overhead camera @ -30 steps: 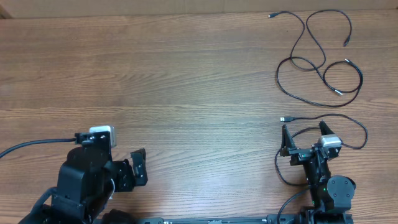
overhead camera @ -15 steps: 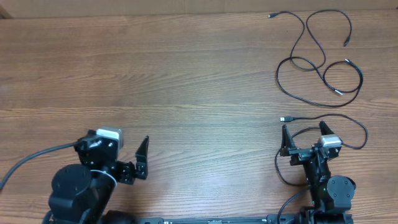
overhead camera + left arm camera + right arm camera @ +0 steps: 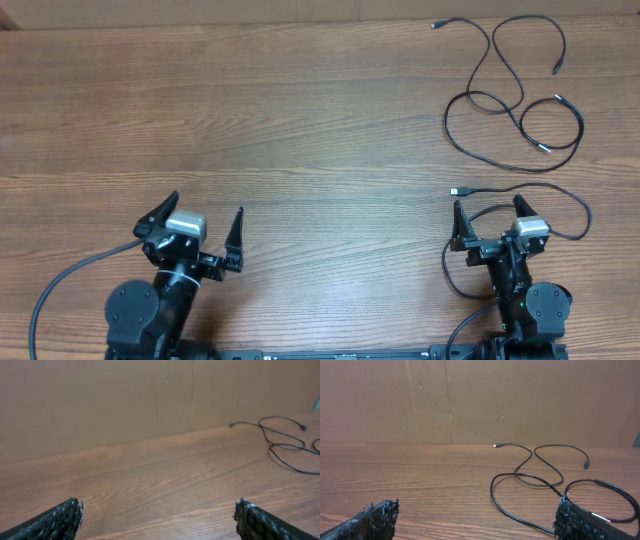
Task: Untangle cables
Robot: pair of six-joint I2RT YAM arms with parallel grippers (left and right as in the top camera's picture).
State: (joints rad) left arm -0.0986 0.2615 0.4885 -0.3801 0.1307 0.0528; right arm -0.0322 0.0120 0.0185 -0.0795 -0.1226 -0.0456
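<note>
Wood-grain table [image 3: 300,120], faintly glossy, ahead of the left gripper [image 3: 200,215] and right gripper [image 3: 489,208] — their fingers [image 3: 375,520] black, rough-textured, matt. Beyond the right gripper, thin black cables [image 3: 515,475] look smooth, plastic-sheathed; behind, a matt brown board wall [image 3: 470,400].

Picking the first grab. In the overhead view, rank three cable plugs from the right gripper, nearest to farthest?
From the right gripper:
1. White-tipped plug, just ahead, slightly left.
2. Near-side tangle plug, farther ahead, to the right.
3. Far plug, farthest back, ahead-left.
</note>
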